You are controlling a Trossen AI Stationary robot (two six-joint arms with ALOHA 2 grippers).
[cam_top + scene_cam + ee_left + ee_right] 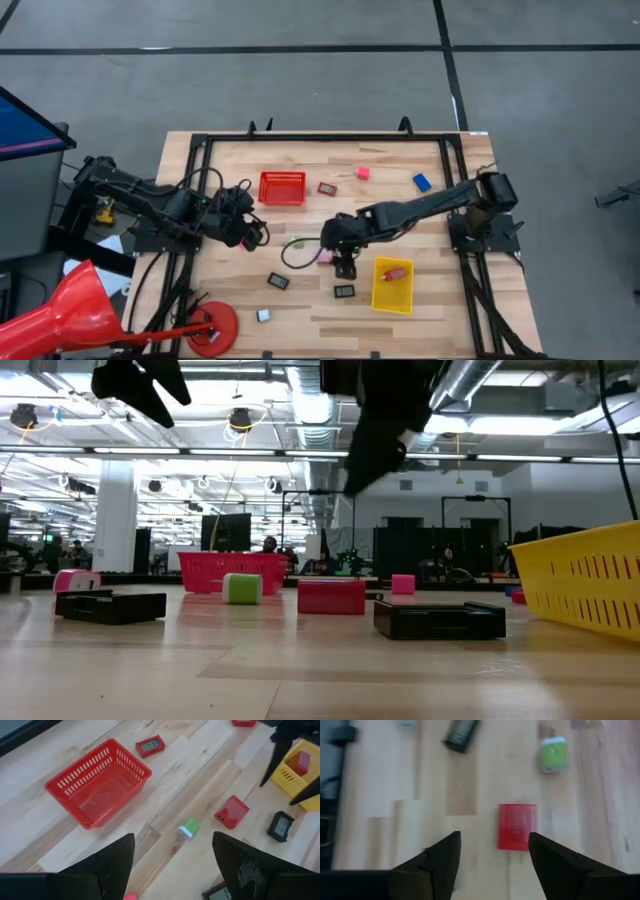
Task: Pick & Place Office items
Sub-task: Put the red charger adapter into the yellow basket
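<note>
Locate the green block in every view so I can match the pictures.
High view: green block mid-table, below the red basket.
Low view: left of centre.
Left wrist view: just beyond the fingertips.
Right wrist view: past the red block.
Shared landmark: the red block beside it.

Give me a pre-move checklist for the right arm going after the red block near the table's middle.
1. Right gripper jaws apart, nothing between them: ok.
2. Red block lined up between the fingers: not ok, it sits nearer one finger.
3. Green block clear of the red block: ok.
4. Yellow bin has room, one red item inside: ok.
5. Left gripper out of the way, open over the table's left side: ok.
</note>
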